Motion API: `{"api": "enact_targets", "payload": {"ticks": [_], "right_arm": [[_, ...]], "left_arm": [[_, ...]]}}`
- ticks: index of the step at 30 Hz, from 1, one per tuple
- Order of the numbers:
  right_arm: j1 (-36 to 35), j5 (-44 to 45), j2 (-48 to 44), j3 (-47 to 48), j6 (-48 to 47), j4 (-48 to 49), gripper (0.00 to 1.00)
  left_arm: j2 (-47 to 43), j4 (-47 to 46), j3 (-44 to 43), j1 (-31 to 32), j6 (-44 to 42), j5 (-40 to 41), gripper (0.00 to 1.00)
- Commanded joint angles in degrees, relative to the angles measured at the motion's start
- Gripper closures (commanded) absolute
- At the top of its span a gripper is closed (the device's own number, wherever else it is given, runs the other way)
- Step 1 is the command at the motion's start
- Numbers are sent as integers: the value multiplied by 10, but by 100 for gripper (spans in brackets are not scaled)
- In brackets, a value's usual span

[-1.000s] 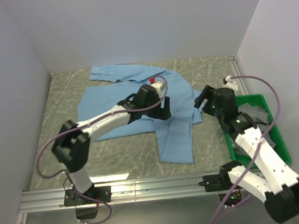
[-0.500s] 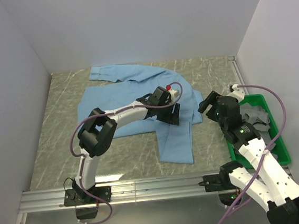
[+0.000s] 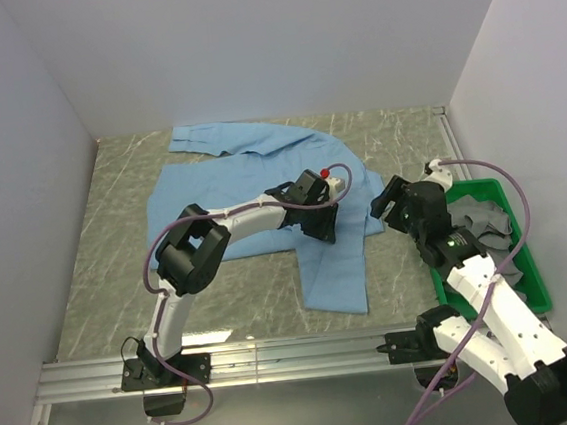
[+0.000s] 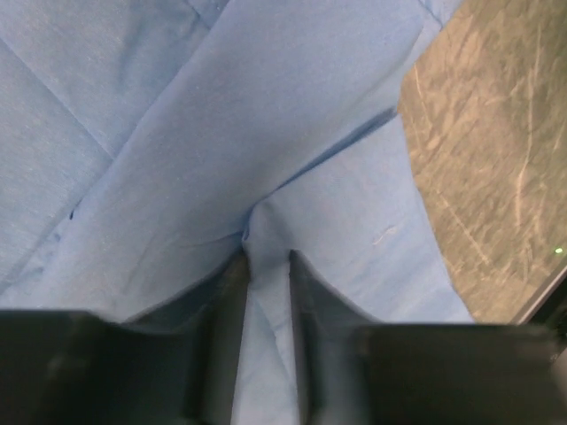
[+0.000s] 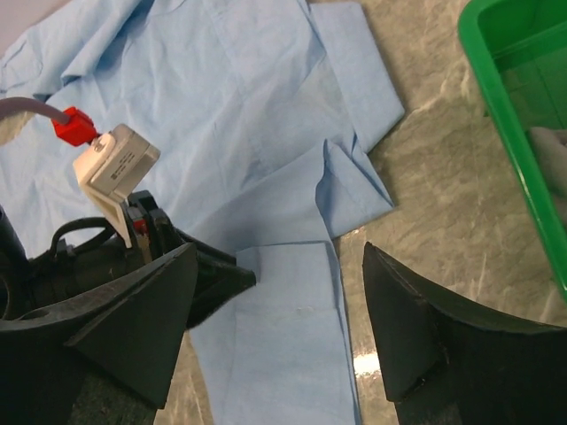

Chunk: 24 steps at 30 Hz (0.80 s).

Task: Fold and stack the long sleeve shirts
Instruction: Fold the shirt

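Left wrist view: left gripper (image 4: 265, 262) pinches a ridge of the light blue shirt (image 4: 177, 133) spread across the middle of the worktop (image 3: 120, 288), right gripper (image 5: 279, 257) gapes wide, so it's grab-to-fold, next probably needs a lift-over.

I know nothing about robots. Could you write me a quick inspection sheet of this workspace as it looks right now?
Surface: grey marbled table.
Job's things: blue shirt spread flat mid-table, one long part reaching toward the near edge.
Clutter: green bin at right, grey cloth inside.
Grippers: left gripper has its fingers close together on either side of a shirt fold, grip uncertain; right gripper is open and empty above the shirt's right edge.
Cables: a purple cable loops off the left arm, another off the right.
Surroundings: white walls on three sides; metal rail along the near edge.
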<state>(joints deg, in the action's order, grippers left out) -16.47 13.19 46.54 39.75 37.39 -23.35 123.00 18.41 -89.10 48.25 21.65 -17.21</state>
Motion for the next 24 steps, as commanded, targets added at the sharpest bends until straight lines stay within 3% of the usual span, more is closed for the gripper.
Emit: {"api": "enact_targets", "payload": {"ticks": [1, 2, 4, 14, 24], "right_arm": [[1, -22, 9, -5, -19, 30, 19], [2, -26, 14, -3, -22, 31, 19], [1, -47, 21, 2, -32, 31, 19], [11, -175, 61, 21, -111, 52, 20], [21, -284, 36, -6, -177, 141, 19]], "left_arm": [[-11, -13, -13, 3, -23, -22, 80], [-20, -4, -14, 2, -29, -25, 93], [-31, 4, -19, 3, -51, -17, 99], [-129, 27, -15, -5, -173, -16, 99], [-190, 81, -31, -14, -315, -41, 100]]}}
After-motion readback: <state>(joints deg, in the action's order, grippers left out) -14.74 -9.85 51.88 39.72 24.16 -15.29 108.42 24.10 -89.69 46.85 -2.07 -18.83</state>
